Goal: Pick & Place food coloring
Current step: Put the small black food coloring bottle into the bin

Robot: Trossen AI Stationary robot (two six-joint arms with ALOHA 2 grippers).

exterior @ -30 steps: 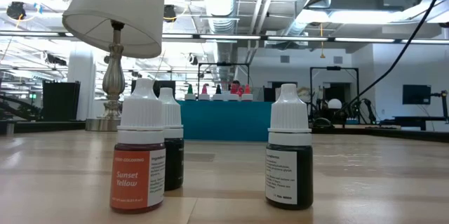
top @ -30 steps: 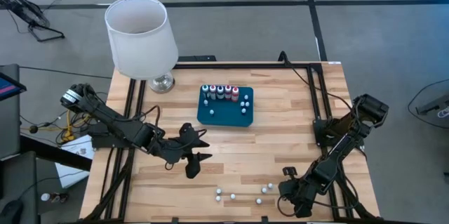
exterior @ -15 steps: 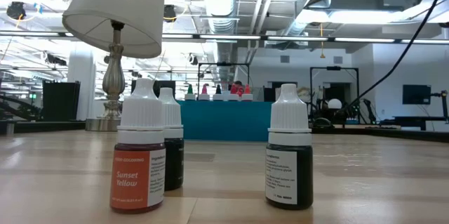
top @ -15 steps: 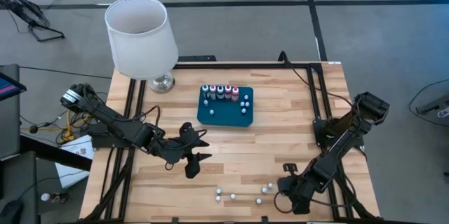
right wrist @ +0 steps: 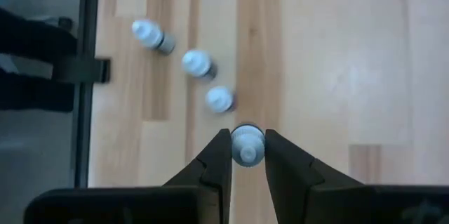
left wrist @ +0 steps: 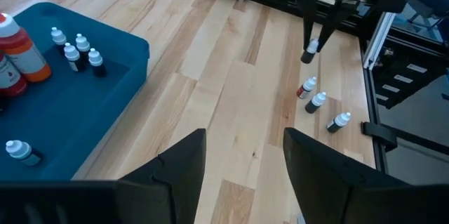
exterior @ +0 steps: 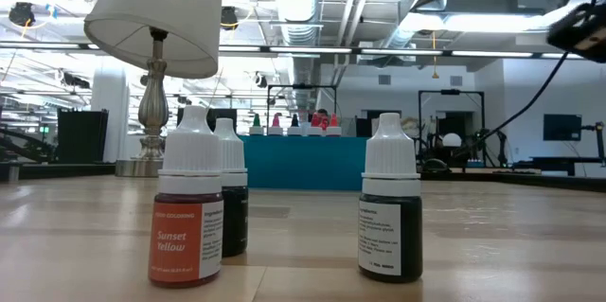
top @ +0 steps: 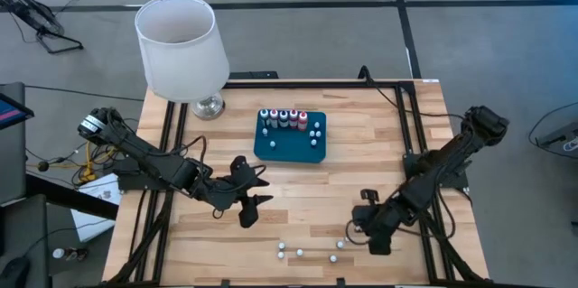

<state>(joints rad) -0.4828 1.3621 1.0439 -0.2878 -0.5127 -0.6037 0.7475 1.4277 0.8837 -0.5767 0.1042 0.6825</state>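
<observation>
R tool lifted w/ bottle, moved inward

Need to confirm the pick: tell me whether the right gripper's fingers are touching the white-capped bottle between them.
Touching. In the right wrist view, both fingers of the right gripper press against the bottle cap's sides, no gap showing.

Both arms are built of dark, near-black jointed links with blocky housings. Black cables are looped along the left arm and trail from the right arm. Each gripper is made of two dark, flat tapering fingers on a black crossbar.
</observation>
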